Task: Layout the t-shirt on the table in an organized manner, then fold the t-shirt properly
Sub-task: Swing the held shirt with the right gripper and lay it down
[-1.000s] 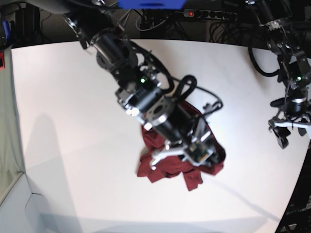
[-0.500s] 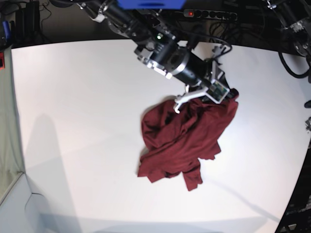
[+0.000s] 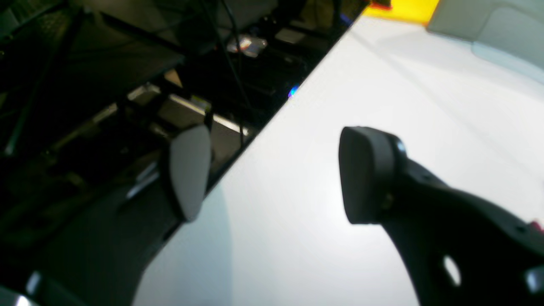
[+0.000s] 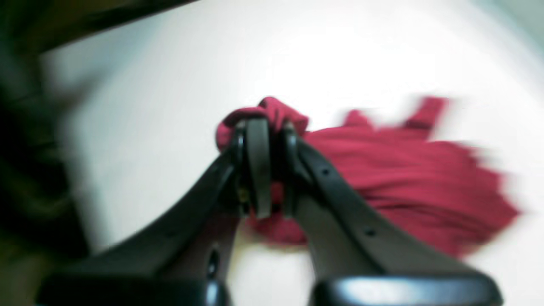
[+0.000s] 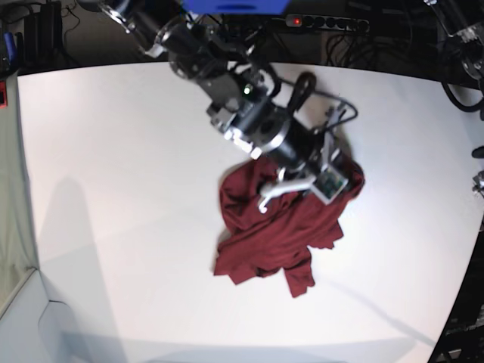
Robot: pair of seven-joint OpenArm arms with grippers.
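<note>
The left wrist view showed the left gripper (image 3: 272,174) with its fingers spread wide on nothing, hovering over the bare white table (image 3: 382,85) at its dark edge. Only a small bit of the maroon cloth appeared at the right edge of that view, and the clutter beyond the edge was too dim to name.

The right wrist view showed the right gripper (image 4: 263,165) with its fingers pressed together, pinching a bunched fold of the maroon t-shirt (image 4: 403,178). The rest of the cloth trailed away from the fingers across the table. Motion blur smeared the far hem, so its outline could not be made out.

The base view showed the t-shirt (image 5: 265,242) crumpled near the table's middle, with the right arm over its upper right part. Half a second before, that arm had drawn the pinched fold farther toward the table's far edge; now it sat lower and nearer the heap. This suggested the laying out was only beginning. The left arm was almost wholly cut off at the frame's right edge.
</note>
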